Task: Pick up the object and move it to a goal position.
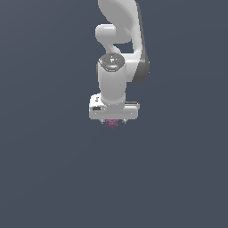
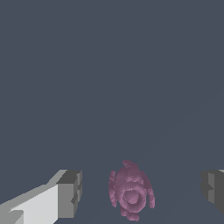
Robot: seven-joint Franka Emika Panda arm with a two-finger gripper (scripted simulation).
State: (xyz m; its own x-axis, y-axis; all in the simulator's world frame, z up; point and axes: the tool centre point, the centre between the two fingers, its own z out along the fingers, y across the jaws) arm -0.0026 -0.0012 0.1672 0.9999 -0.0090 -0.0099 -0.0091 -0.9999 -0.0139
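Hand [image 1: 114,121] of my white arm straddles the tiny bumpy magenta blob [image 2: 130,195], fingers [image 2: 68,194] spread wide and touching nothing, lined up for pickup.

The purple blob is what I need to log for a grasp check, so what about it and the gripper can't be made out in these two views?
- Exterior view: most of the purple blob is hidden by the gripper body; fingertips too small to judge.
- Wrist view: the far finger is cut by the frame edge.
- Whether the blob rests on the floor or is lifted: neither view tells.
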